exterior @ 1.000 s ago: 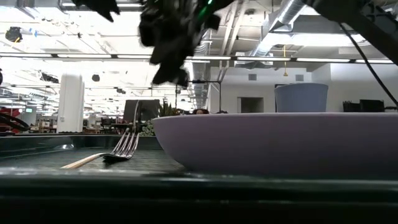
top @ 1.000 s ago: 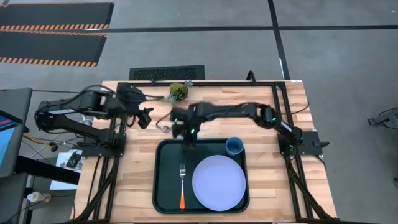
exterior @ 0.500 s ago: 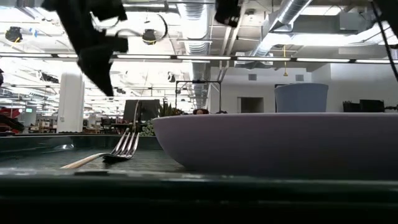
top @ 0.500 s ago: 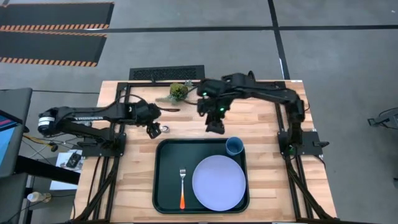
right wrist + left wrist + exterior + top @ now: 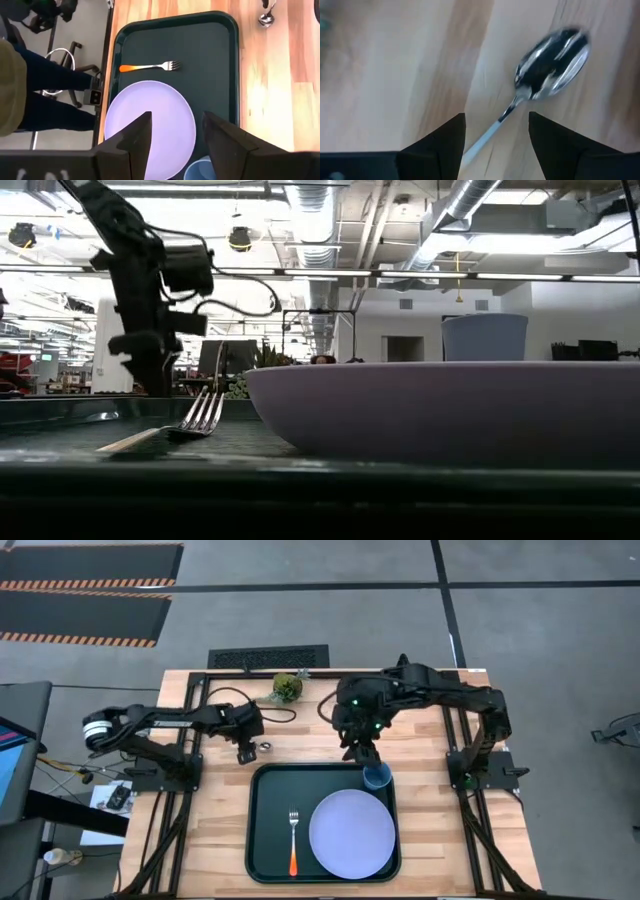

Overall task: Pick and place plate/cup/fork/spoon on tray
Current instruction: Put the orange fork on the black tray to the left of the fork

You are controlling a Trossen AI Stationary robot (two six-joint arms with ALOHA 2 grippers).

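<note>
Three things sit on the tray: the plate, the cup in its far right corner, and the fork. The spoon lies on the bare worktop beyond the tray's far left corner. The left gripper hovers over its handle, fingers wide. The right gripper hangs above the cup, fingers open.

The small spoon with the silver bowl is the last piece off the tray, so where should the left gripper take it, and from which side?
Probably by the thin handle, from straight above. The spoon lies flat on the wooden table just outside the dark green-black tray, and the left gripper hangs open with a finger on either side of the handle. The rounded bowl offers the fingers poorer purchase.
</note>
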